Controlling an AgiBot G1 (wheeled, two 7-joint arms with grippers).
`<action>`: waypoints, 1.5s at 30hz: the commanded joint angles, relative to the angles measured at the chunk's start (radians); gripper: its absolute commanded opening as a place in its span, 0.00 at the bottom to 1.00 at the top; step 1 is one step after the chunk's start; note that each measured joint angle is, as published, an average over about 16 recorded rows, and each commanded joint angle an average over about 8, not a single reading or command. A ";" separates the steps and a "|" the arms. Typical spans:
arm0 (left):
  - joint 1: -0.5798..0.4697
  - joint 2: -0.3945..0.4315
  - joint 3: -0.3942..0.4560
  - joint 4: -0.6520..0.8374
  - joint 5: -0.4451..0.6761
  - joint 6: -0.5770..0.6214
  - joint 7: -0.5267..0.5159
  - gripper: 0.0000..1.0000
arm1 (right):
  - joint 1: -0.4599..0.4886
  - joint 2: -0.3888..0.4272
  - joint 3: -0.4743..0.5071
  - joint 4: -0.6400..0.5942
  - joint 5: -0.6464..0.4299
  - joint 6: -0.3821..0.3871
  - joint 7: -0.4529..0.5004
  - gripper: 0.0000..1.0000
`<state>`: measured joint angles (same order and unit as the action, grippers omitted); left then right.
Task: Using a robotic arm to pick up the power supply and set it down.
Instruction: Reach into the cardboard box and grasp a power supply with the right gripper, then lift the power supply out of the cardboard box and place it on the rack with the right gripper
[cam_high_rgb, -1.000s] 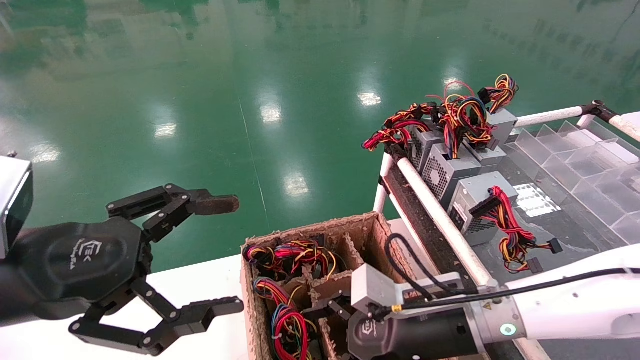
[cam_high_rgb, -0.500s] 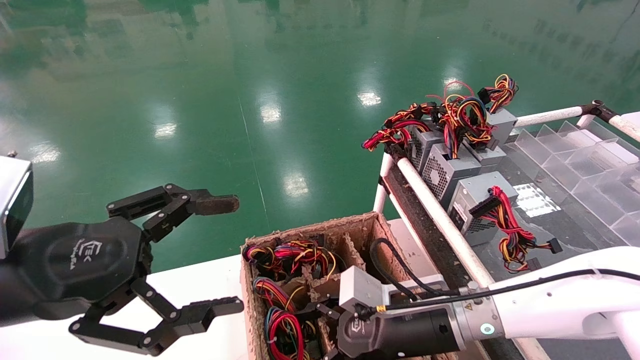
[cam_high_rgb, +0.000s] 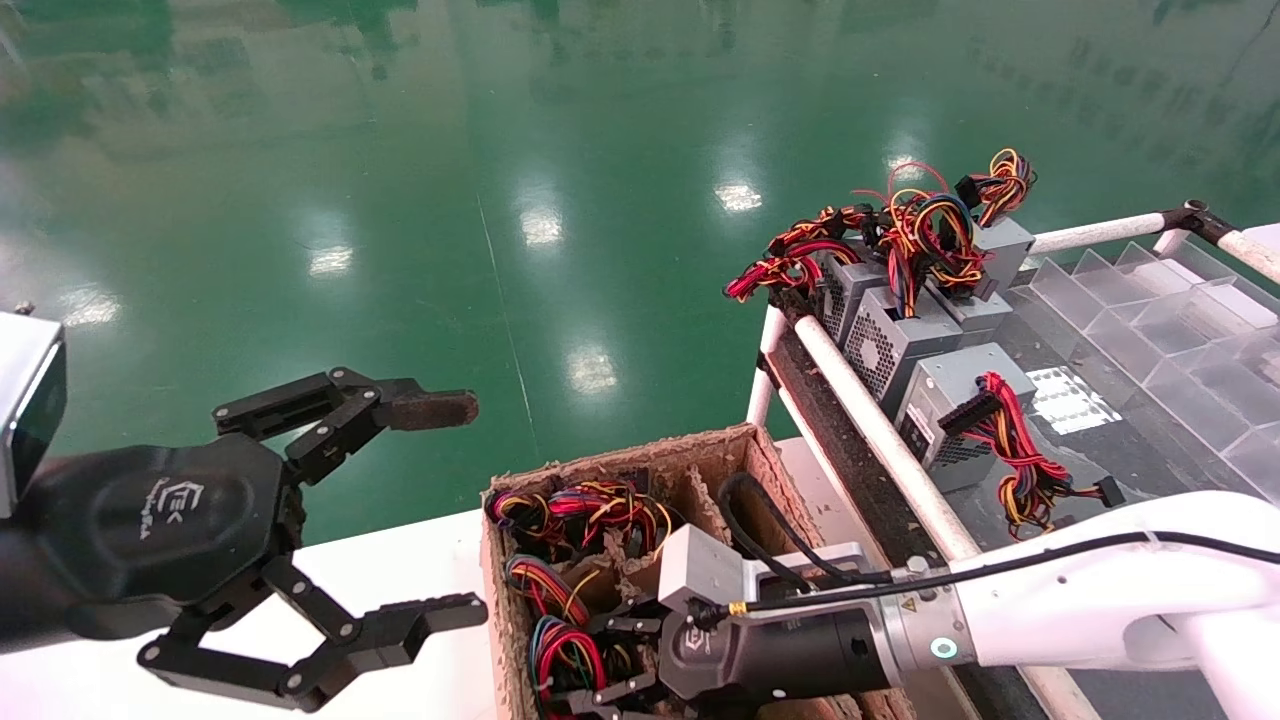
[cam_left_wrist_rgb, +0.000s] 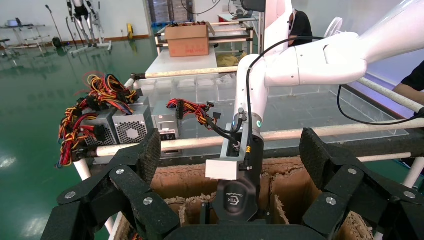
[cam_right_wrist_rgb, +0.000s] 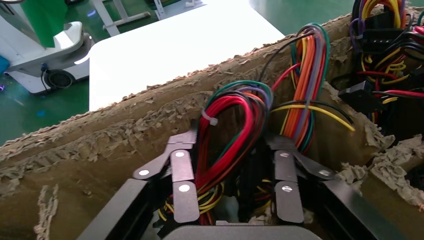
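Power supply (cam_right_wrist_rgb: 230, 150) units are stored upright in the cells of a worn cardboard box (cam_high_rgb: 700, 455), so that only the wire bundles show at the top; the body of the unit being picked is hidden below its red, orange and yellow loop, in a near cell at the robot's end of the box. This packing is judged to explain the grasp: the bundle is the only part that can be reached from above. The right gripper (cam_high_rgb: 600, 665) is reached low over that cell, with the white arm (cam_high_rgb: 1080, 600) laid almost level from the right and the wrist box (cam_high_rgb: 700, 565) uppermost. In the right wrist view the two black fingers (cam_right_wrist_rgb: 182, 175) are seen set on either side of the red loop, close against it; whether pressure is already applied cannot be told, and nothing is yet lifted. Finished units are stood in a row on the rack (cam_high_rgb: 880, 430) to the right, wires uppermost, which is taken to be the set-down place. The left gripper (cam_high_rgb: 400, 510) is held idle at the left above the white table (cam_high_rgb: 400, 560), jaws spread wide and empty, one fingertip (cam_high_rgb: 435, 408) crusted brown.
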<state>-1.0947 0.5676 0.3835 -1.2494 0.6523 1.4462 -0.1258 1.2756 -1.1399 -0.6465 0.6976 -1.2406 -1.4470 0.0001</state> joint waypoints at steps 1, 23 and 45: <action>0.000 0.000 0.000 0.000 0.000 0.000 0.000 1.00 | 0.001 -0.004 0.001 -0.007 0.001 0.002 -0.006 0.00; 0.000 0.000 0.000 0.000 0.000 0.000 0.000 1.00 | -0.029 0.049 0.041 0.046 0.066 -0.020 -0.006 0.00; 0.000 0.000 0.000 0.000 0.000 0.000 0.000 1.00 | -0.079 0.177 0.169 0.258 0.245 0.003 0.050 0.00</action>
<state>-1.0947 0.5675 0.3836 -1.2494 0.6523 1.4462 -0.1257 1.1985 -0.9601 -0.4734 0.9565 -0.9896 -1.4421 0.0552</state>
